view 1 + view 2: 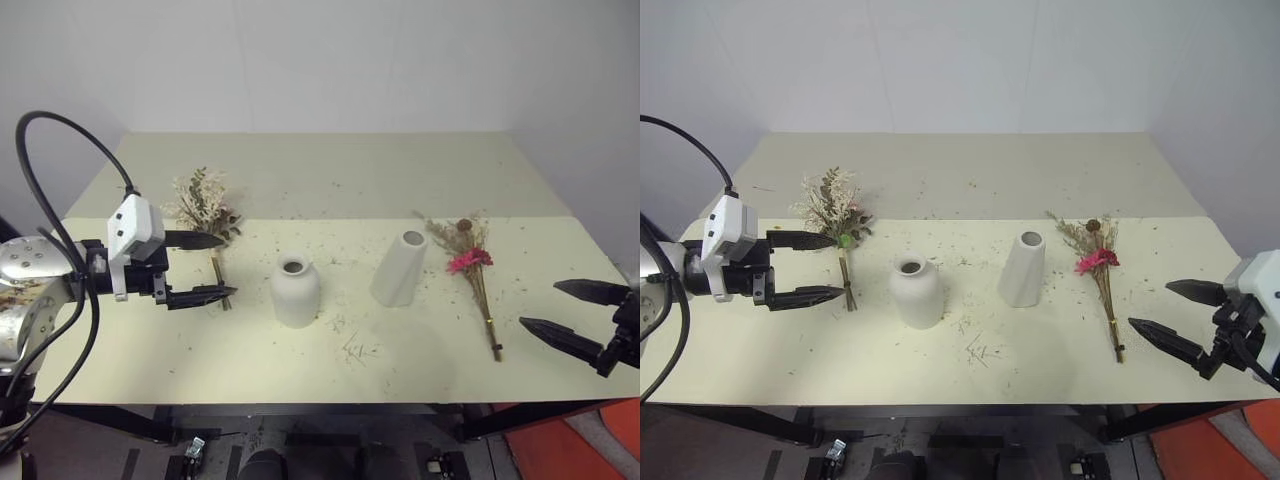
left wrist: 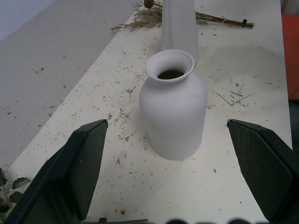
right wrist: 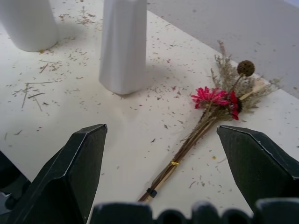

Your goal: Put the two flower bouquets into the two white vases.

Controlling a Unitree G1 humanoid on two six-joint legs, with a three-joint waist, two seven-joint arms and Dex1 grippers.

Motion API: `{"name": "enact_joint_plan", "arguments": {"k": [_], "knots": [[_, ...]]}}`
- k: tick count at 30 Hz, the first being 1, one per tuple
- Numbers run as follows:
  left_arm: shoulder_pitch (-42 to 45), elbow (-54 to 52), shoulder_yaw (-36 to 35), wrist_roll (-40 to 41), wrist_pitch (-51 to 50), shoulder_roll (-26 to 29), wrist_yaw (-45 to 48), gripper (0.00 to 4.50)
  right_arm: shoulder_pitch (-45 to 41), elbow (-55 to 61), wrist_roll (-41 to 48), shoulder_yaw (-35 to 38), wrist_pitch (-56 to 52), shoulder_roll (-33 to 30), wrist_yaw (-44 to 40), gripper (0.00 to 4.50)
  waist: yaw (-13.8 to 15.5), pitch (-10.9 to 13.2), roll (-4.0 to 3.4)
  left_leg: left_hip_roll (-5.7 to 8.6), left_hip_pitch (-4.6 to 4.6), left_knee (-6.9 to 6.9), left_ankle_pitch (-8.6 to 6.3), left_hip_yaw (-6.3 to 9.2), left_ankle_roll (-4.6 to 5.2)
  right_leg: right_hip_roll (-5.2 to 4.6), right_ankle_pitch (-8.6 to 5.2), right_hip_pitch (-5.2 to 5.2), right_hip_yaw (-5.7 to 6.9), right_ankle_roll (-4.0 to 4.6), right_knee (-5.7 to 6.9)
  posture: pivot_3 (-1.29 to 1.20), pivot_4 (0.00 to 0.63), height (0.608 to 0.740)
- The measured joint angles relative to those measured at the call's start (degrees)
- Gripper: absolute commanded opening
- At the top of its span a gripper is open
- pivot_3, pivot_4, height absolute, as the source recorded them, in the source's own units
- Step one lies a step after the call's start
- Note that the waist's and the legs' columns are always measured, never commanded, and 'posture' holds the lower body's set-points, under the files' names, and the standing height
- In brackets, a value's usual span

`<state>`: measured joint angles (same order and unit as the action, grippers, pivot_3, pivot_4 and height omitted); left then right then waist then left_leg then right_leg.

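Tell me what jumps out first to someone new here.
Two matte white vases stand mid-table: a round-bellied narrow-necked vase and a taller tapered cone vase. A dried bouquet with bright pink-red daisies lies flat on the right; a pale bouquet with green leaves lies on the left, beside the open left gripper.

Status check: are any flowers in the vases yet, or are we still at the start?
Still at the start. Nothing is done: the round vase and the tall vase both stand empty. Nothing is in hand: the left claw is open beside the pale bouquet, and the right claw is open near the pink-red bouquet. Both bouquets lie flat on the table, each yet to be picked up and placed.
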<state>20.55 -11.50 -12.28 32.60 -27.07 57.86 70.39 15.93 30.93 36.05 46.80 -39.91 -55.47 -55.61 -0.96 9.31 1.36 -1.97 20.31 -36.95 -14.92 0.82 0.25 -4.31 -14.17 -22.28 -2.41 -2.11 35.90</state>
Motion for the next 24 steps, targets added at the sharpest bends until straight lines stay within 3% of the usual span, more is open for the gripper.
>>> {"name": "enact_joint_plan", "arguments": {"k": [16,20,24], "knots": [[1.4,0.9,0.0,-0.9,0.8,0.0,0.6,4.45,-1.4,1.1,-2.0,-0.4,-2.8,-0.9,5.1,4.47,0.0,0.0,0.01,0.00,0.00,0.00,0.00,0.00,0.00,0.00,0.00,0.00,0.01,0.00,0.00,0.00,0.150,0.740],[4.4,0.1,1.3,-0.9,0.8,0.0,1.1,4.45,-9.8,-2.0,-2.1,-9.7,-8.3,-7.6,8.2,4.47,-0.4,0.0,0.00,0.00,-0.03,0.00,0.00,-0.04,0.00,0.01,0.00,0.00,-0.04,0.00,0.01,0.00,0.150,0.740],[5.8,-1.2,3.0,-0.9,0.7,-0.6,1.3,4.45,-26.7,-11.2,-3.4,-23.4,-16.6,-9.1,14.8,4.47,-0.6,0.0,0.01,-0.01,0.03,0.00,0.00,-0.03,0.00,0.02,0.02,-0.07,-0.05,0.03,-0.01,0.00,0.150,0.740]]}}
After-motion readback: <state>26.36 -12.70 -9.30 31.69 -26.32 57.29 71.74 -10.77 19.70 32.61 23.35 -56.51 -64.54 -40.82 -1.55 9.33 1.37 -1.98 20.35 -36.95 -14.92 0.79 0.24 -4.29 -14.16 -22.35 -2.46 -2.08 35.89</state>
